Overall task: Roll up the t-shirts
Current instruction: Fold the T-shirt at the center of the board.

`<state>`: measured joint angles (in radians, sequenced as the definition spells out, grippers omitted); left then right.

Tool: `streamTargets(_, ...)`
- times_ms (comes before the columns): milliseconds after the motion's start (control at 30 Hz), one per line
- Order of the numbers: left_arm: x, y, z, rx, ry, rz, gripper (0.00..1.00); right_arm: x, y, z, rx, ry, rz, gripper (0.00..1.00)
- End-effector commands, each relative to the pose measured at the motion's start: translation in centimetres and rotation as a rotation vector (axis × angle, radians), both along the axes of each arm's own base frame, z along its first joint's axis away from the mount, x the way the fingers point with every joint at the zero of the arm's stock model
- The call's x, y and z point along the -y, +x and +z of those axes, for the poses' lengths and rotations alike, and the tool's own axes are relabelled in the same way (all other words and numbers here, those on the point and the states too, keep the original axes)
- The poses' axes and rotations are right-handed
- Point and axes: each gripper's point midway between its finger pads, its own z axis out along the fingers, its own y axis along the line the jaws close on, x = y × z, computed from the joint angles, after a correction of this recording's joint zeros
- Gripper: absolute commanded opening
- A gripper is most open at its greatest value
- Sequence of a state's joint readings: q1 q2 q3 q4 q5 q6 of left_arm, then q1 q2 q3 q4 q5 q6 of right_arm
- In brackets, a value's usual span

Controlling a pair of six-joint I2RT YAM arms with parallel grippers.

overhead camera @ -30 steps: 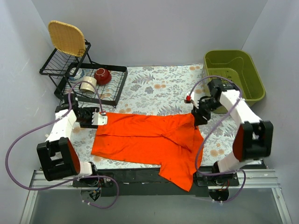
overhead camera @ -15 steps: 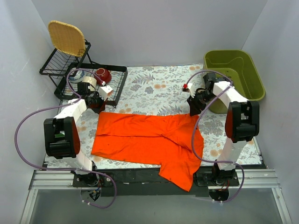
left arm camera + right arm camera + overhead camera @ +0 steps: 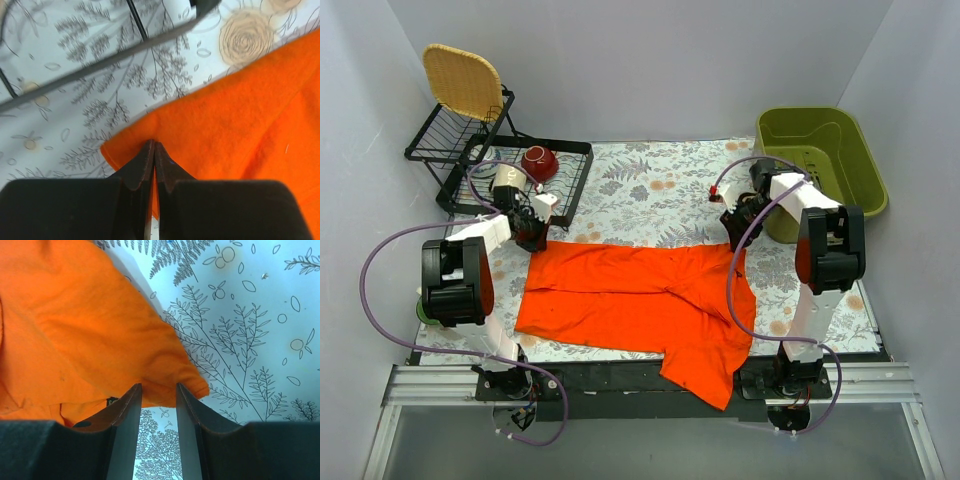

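Fingers [image 3: 136, 175] of the left gripper [image 3: 153, 149] are pressed together on the far left corner of the t-shirt [image 3: 240, 115]. A thin strip of orange fabric shows between them. Fingers [image 3: 125, 415] of the right gripper [image 3: 157, 392] stand a narrow gap apart and straddle the far right corner of the garment. The hem lies across the gap at the tips and is not clamped. The floral tablecloth [image 3: 240, 340] shows through the gap below it.

In the top view, the t-shirt [image 3: 630, 295] lies spread crosswise on the tablecloth [image 3: 650, 190]. One part hangs over the near table edge between the arm bases. The left gripper [image 3: 532, 235] and the right gripper [image 3: 738, 238] sit at its two far corners.

Obstructions and surroundings:
- A black wire dish rack [image 3: 575, 190] stands just beyond the left gripper. Its lower rail [image 3: 125, 50] runs close to the pinched corner.
- The rack holds a red bowl [image 3: 539, 162] and a pale mug [image 3: 506, 180].
- A woven tan plate [image 3: 463, 80] stands tilted at the rack's raised end.
- An olive-green tub [image 3: 820, 160] sits just beyond the right arm.
- A purple cable [image 3: 735, 300] from the right arm crosses the shirt's right edge.
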<state>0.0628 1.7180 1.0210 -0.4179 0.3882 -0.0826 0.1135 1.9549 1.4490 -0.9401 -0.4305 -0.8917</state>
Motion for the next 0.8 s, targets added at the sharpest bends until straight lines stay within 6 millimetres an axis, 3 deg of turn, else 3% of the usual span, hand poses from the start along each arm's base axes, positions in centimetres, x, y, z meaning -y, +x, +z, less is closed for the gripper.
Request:
streamTargets(0,-0.6,-0.6,-0.7,-0.008,0.036,0.033,0.00,0.4,0.6,-0.4,-0.003,-0.041,-0.001,0.40)
streamTargets(167,-2.6,-1.4,-2.5,-0.031,0.131,0.085,0.00,0.4,1.0,-1.2,-0.003,-0.075,0.008,0.40)
streamTargets(267,-4.6,-0.9,-2.8,-0.015,0.212,0.165,0.00,0.5,2.4,-1.8,0.013,-0.106,0.001,0.39)
streamTargets(433,-8.8,0.4,-1.2,0.018,0.242,0.354,0.00,0.5,6.8,-2.0,0.063,-0.137,-0.037,0.36)
streamTargets(533,-9.8,0.9,-0.1,0.023,0.234,0.407,0.00,0.0,9.1,-1.4,0.104,-0.130,-0.056,0.35)
streamTargets(600,-9.6,0.9,0.6,0.031,0.217,0.422,0.00,-0.3,9.7,-1.3,0.104,-0.122,-0.060,0.35)
streamTargets(767,-7.5,1.6,3.8,0.064,0.086,0.417,0.01,-2.2,11.5,3.5,0.186,-0.028,-0.097,0.38)
